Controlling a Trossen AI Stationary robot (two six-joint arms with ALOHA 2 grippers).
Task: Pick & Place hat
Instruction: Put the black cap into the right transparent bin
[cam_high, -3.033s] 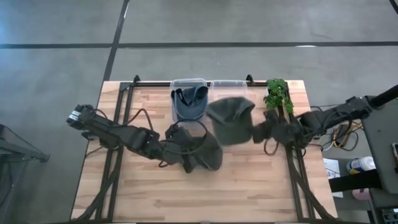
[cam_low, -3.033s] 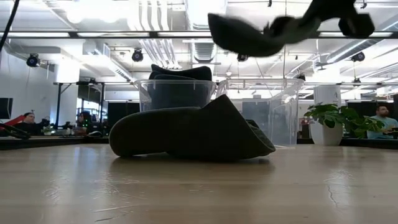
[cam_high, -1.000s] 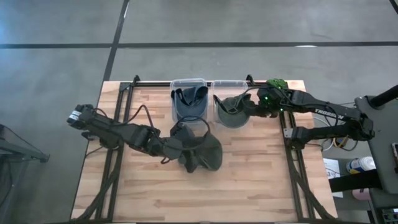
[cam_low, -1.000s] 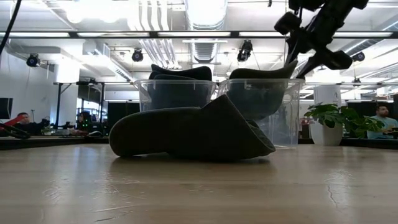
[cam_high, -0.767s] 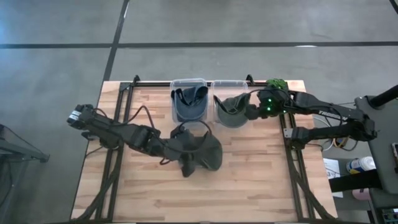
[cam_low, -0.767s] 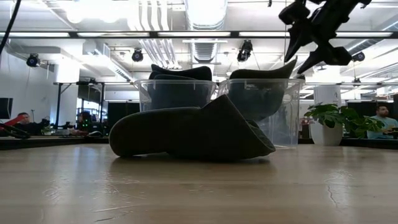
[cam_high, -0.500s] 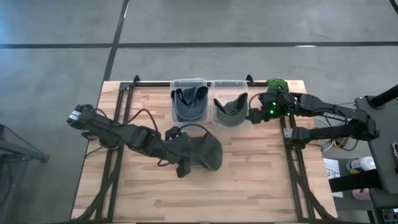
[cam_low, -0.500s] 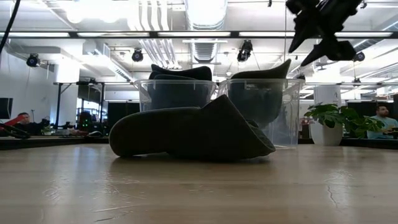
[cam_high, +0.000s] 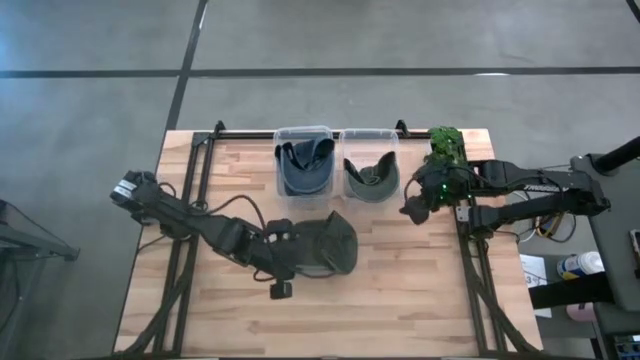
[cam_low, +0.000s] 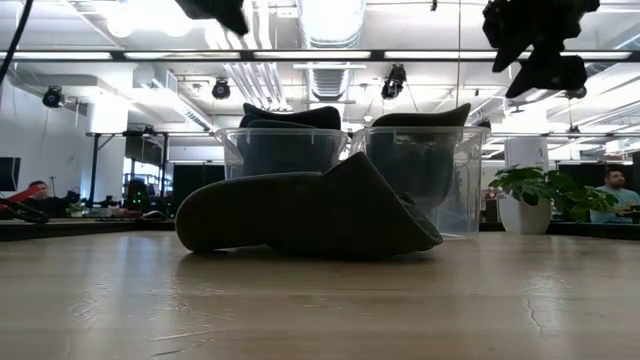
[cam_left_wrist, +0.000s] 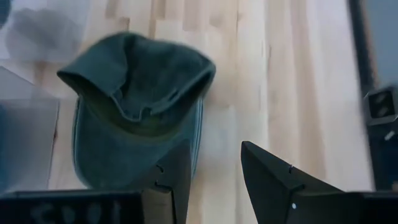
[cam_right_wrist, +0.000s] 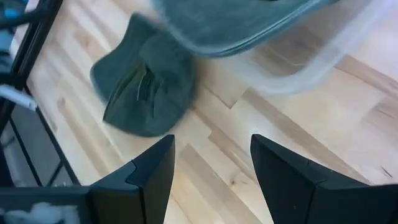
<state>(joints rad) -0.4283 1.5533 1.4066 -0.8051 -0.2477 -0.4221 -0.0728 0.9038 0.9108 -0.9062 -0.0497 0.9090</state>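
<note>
Even, bright overhead light; ceiling strip lights (cam_low: 330, 15) glare in low view. Pale wooden tabletop (cam_low: 320, 300) foreground soft. Both wrist views motion-blurred. Shadows faint.

Overhead, table-level and both close wrist views all share the loose hat (cam_high: 330, 245) lying on the table (cam_high: 400, 290).

Two bins stand side by side at the far middle of the table (cam_high: 420, 290): the left bin (cam_high: 302, 160) holds a hat (cam_high: 305, 153), and the right bin (cam_high: 371, 165) holds another hat (cam_high: 368, 178). Nearer than the bins, a third hat (cam_high: 333, 245) lies on the table. A plant (cam_high: 445, 145) stands at the far right, just beside the right bin.
</note>
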